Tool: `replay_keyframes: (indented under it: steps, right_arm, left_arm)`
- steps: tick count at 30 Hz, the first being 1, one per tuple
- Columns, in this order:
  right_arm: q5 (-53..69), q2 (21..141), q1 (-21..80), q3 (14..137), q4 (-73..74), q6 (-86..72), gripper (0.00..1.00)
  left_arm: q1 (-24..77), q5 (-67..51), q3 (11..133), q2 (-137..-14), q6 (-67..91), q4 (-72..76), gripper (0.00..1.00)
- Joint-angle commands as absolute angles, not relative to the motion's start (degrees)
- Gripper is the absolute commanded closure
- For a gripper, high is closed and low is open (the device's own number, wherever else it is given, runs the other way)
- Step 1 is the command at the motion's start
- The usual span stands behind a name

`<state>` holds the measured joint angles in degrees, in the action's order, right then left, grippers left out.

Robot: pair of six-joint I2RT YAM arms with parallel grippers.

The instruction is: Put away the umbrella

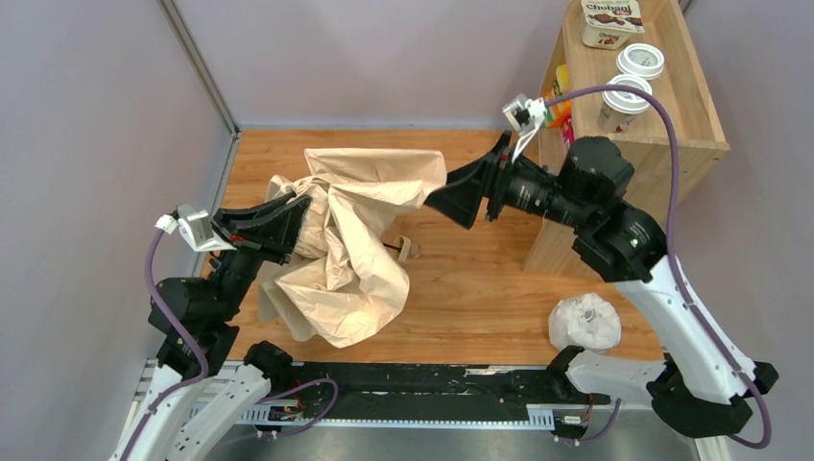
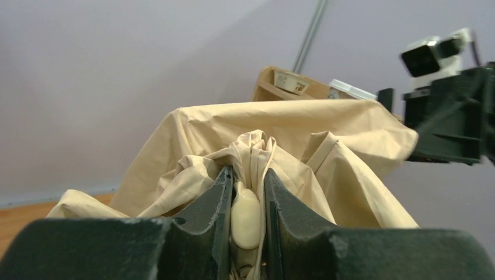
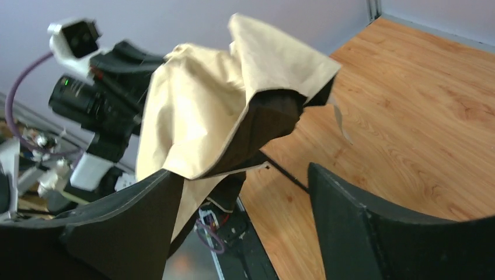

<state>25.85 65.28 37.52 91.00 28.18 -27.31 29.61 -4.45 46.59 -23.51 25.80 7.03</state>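
two grippers fold the umbrella: left gripper pinches its bunch; right gripper, spread, must next grasp loose cloth.

Left arm clamps its jaws narrowly, while right arm stretches leftward, jaws spread wide.

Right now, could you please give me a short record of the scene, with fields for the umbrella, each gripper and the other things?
umbrella: beige canopy, crumpled, held up above the table, not folded
handle: small pale knob at the canopy's right edge
left gripper: shut on bunched canopy fabric
right gripper: open, a canopy edge draped over one finger
white bag: near right, apart from the umbrella
shelf: wooden, far right, with yogurt cups on top
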Motion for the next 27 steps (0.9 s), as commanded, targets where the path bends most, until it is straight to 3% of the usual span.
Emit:
replay_keyframes:
  steps: [1,2,5,7,10,12,15,22,27]
  right_arm:
    - [12.66,60.39,46.04,91.42,35.25,-15.13,0.17]
    - [13.0,60.55,47.19,90.62,34.03,-15.29,0.18]
    - [12.32,64.15,50.52,93.06,33.48,-16.7,0.41]
    - [4.96,65.91,53.68,95.7,35.58,-14.43,0.43]
    - [5.79,68.81,55.63,97.21,35.52,-12.04,0.47]
    - [7.81,71.61,55.63,97.12,33.15,-13.0,0.66]
    - [8.87,76.36,55.55,98.17,29.98,-13.8,0.78]
    - [13.35,88.66,55.28,108.34,29.42,-13.81,0.76]
    - [2.04,88.6,55.46,113.02,42.16,-9.06,0.64]
  left_arm:
    - [29.71,1.48,50.01,-25.48,28.74,5.89,1.0]
    - [29.79,0.97,49.92,-25.66,28.83,6.06,1.0]
    - [29.79,0.44,49.75,-26.98,29.36,6.5,1.0]
    - [29.71,0.88,49.57,-27.42,29.79,5.98,1.0]
    - [29.79,0.36,49.57,-28.12,30.67,5.45,1.0]
    - [29.79,-1.67,49.57,-28.82,31.55,5.8,1.0]
    - [29.79,-3.25,49.48,-29.62,33.22,6.94,1.0]
    - [29.79,-7.64,50.62,-33.48,37.88,7.74,1.0]
    - [29.79,-2.66,54.21,-36.21,39.73,0.81,1.0]
